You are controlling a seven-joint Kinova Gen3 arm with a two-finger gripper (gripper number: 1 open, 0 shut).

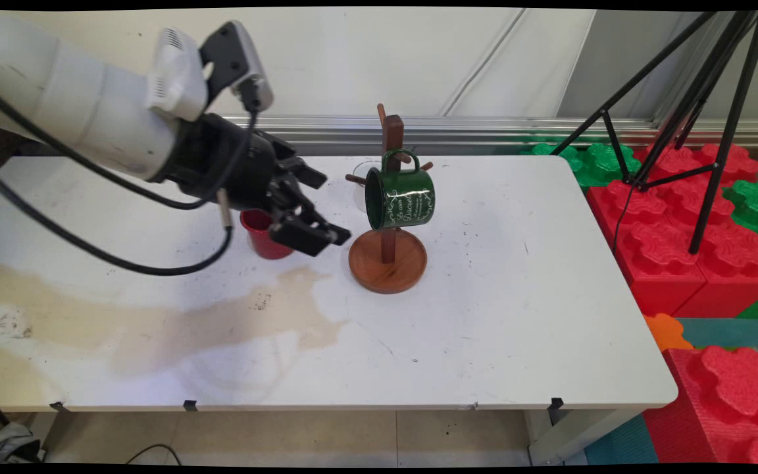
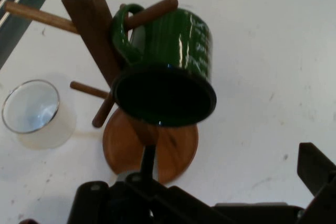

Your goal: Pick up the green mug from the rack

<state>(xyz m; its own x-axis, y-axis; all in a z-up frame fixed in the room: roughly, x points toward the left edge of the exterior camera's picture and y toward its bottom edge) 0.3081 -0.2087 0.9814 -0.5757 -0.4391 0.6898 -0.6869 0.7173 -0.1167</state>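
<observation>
The pincer (image 1: 316, 234) hovered just left of the wooden mug tree (image 1: 389, 253), its fingers spread apart and grasping nothing. In front of it a green enamel mug (image 1: 400, 196) hung by its handle from one of the tree's upper pegs, tilted so that its open mouth faced down and toward the hand — the hand view looked straight into it. The mug's wall was glossy with white lettering; it looked stiff, fairly light and slippery, so the rim or the body near the mouth seemed the surest place to take hold, with the handle caught on the peg. Behind the pincer a red cup (image 1: 262, 234) stood upright on the white table (image 1: 517, 316), partly hidden by the fingers. A clear glass cup (image 2: 35, 113) stood beyond the tree, near its lower pegs — fragile, by its look. The arm's brownish shadow spread over the table's near left.
</observation>
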